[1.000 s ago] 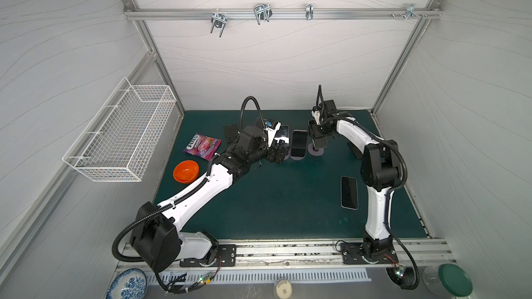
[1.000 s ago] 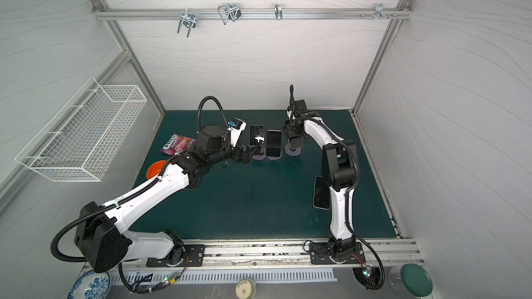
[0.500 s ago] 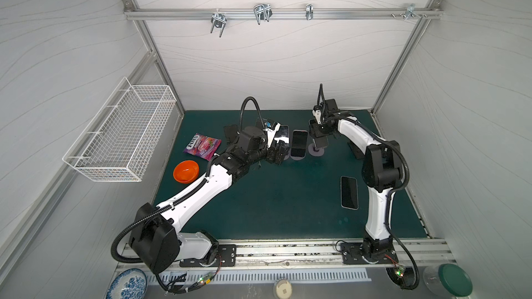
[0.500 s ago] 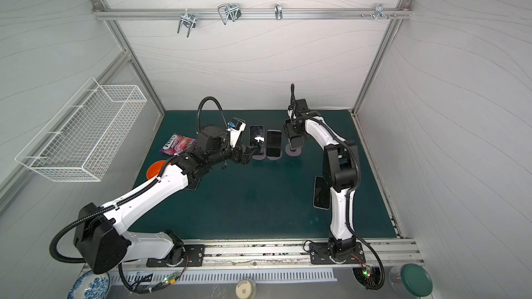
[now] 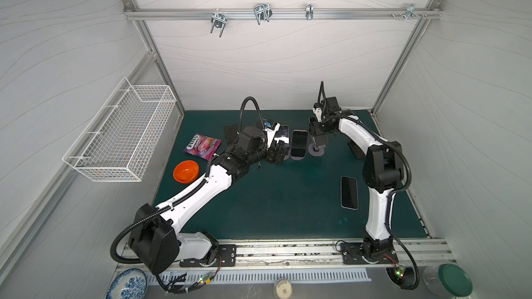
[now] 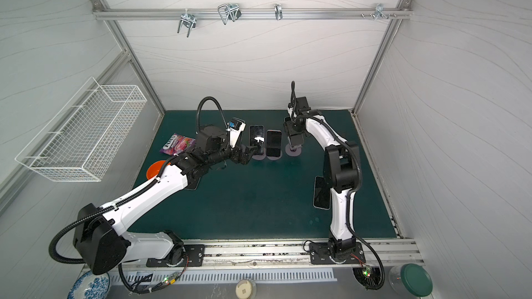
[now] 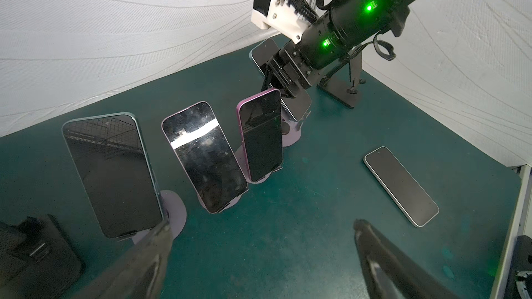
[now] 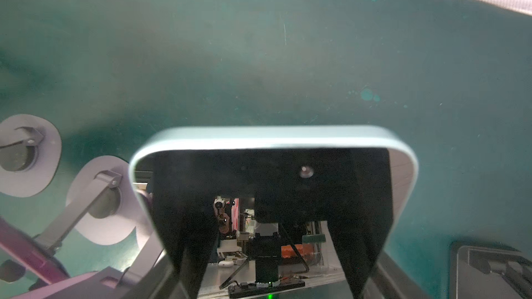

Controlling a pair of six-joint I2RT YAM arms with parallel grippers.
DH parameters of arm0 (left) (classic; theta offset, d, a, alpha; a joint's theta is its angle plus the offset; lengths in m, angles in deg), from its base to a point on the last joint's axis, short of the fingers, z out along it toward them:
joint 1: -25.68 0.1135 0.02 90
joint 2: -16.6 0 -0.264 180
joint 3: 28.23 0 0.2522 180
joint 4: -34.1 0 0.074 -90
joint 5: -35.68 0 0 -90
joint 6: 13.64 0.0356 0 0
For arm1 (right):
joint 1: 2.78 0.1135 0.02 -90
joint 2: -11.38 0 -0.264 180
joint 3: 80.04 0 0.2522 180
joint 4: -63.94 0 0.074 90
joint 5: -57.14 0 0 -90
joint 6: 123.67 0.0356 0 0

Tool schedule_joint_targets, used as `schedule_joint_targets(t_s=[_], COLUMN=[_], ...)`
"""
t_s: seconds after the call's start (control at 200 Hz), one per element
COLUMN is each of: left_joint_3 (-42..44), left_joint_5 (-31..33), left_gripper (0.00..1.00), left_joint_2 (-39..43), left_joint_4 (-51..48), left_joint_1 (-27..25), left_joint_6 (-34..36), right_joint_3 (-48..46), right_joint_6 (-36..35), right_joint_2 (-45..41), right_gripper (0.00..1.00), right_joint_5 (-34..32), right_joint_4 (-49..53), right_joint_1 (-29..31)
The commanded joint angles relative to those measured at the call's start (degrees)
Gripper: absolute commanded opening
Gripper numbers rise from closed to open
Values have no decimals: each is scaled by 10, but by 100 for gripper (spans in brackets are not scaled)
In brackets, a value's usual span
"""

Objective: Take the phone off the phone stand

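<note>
Phone (image 8: 273, 139) (barely shifted) in end effector (image 5: 318, 138)

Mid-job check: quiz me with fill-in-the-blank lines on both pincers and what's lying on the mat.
1. The right pincer grips the pale-blue-rimmed phone; the left pincer grips ____.
2. The left pincer's jaws stand wide ____.
3. Another dark-screened phone lies ____ on the green mat beside the right arm.
4. The round plastic bowl near the purple sweets bag is ____.
Missing words: nothing; open; flat; orange.
</note>
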Motion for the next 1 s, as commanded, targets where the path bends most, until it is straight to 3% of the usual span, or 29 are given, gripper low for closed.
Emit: schedule_joint_targets(t_s=[0.0,0.995], left_joint_3=[-10,7], left_joint_5=[-2,-6], left_gripper=[99,99], left_joint_2=[15,46], left_joint_4=[3,0], left_joint_1=[-1,-1], left_joint_6=[1,-4], right_joint_3=[24,22], right_joint_6=[-2,29], right_joint_2=[-36,-91], right_gripper=[69,58], right_joint_5=[8,13], right_joint_4=[5,12], right_joint_1=[-3,-14])
